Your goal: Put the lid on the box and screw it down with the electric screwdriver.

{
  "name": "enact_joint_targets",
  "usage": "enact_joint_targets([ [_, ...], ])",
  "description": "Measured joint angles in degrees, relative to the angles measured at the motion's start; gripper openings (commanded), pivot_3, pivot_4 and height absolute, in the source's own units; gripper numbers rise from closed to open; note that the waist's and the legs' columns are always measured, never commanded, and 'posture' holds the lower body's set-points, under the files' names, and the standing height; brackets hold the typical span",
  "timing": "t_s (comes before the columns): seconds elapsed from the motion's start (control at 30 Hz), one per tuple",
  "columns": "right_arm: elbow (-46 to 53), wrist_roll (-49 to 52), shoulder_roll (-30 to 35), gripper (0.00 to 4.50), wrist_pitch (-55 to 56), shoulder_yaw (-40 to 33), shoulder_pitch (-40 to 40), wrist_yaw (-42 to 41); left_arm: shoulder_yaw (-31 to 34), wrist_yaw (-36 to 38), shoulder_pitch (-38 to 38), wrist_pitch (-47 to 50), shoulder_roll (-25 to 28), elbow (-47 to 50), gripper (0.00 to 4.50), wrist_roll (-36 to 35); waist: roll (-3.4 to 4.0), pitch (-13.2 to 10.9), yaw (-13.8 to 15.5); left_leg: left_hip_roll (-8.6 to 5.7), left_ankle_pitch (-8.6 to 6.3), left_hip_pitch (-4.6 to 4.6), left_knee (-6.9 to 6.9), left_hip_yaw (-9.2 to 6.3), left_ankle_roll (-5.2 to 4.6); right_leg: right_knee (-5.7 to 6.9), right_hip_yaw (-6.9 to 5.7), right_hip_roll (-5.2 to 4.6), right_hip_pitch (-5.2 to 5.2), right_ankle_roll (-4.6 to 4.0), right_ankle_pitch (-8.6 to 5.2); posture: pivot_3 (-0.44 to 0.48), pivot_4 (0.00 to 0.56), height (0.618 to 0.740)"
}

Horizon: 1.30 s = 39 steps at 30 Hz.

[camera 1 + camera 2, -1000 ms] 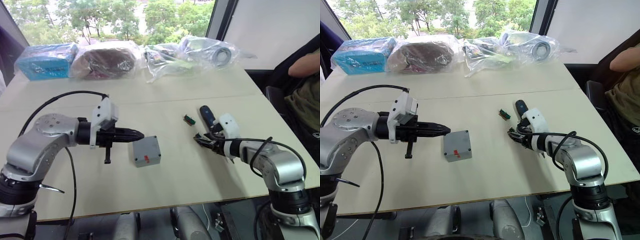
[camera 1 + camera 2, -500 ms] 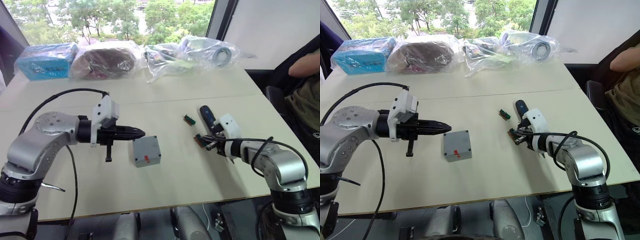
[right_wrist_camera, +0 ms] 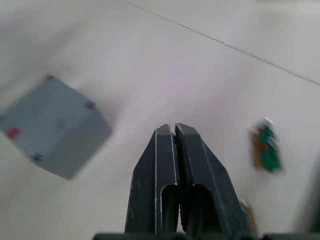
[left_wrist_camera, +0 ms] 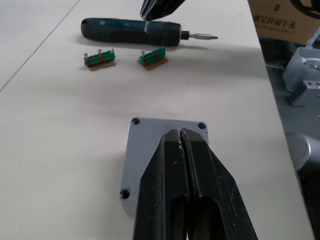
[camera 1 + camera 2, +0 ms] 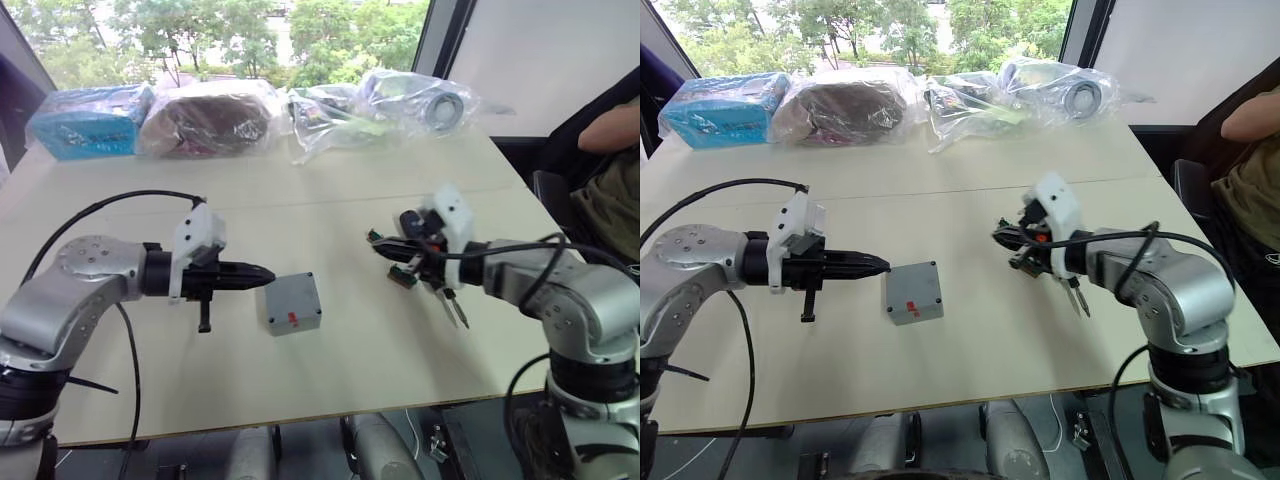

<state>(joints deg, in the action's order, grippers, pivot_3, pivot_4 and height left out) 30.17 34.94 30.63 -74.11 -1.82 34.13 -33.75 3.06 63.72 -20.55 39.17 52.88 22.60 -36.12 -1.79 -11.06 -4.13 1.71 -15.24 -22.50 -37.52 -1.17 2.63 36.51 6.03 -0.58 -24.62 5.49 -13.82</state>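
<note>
We see the grey box (image 5: pixel 294 303) mid-surface, lid on. The electric screwdriver (image 4: pixel 135 30) lies at its three o'clock, bit toward us. Our left hand (image 5: pixel 268 275) and right hand (image 5: pixel 998 235) are both clenched, empty.

Near edge of the box (image 4: pixel 165 145) hidden behind the closed jaws of the left gripper (image 4: pixel 181 137). Electric screwdriver (image 4: pixel 131 31) partly covered at its top by the right gripper (image 4: pixel 152 10), itself cut off by the frame edge. Box and connector block (image 3: pixel 265 147) blurred in the right wrist view.
</note>
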Motion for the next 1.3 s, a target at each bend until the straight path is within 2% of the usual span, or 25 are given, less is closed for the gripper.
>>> enact_joint_targets([
  [0.17, -3.67, -0.15, -4.76, 0.04, 1.59, 7.93, 4.24, 0.27, 1.0, -0.26, 2.53, -0.67, 0.69, 0.09, 0.0, 0.65, 0.01, 0.0, 0.13, 0.0, 0.0, -0.04, 0.32, 0.03, 0.0, -0.3, -0.01, -0.04, -0.02, -0.24, 0.16, 0.0, 0.15, 0.74],
  [0.33, -7.75, -1.76, -5.33, 0.04, 4.49, 12.54, 4.82, -0.01, 2.39, -1.28, 4.49, -0.8, 0.79, 0.6, 0.0, 0.66, -0.02, 0.01, 0.18, -0.01, 0.0, -0.8, 0.27, 0.0, 0.01, -0.31, -0.07, -0.08, -0.69, 0.01, 0.32, 0.0, 0.15, 0.74],
  [0.43, -9.14, -2.21, -5.71, 0.04, 5.65, 14.48, 4.88, -0.47, 2.4, -1.79, 5.05, -0.8, 0.79, 1.33, 0.0, 0.63, -0.01, 0.01, 0.18, 0.0, 0.01, -0.89, 0.29, -0.03, 0.01, -0.28, -0.12, -0.06, -0.8, 0.03, 0.33, 0.0, 0.15, 0.74],
  [1.3, -14.13, -6.48, -4.78, 0.04, 10.86, 18.93, 5.34, -3.83, 2.34, -3.26, 5.13, -0.79, 0.79, 2.5, 0.0, 0.63, -0.01, 0.01, 0.14, 0.0, 0.01, -0.85, 0.1, -0.05, 0.01, -0.14, -0.17, -0.05, -0.76, -0.05, 0.4, 0.0, 0.15, 0.74],
])
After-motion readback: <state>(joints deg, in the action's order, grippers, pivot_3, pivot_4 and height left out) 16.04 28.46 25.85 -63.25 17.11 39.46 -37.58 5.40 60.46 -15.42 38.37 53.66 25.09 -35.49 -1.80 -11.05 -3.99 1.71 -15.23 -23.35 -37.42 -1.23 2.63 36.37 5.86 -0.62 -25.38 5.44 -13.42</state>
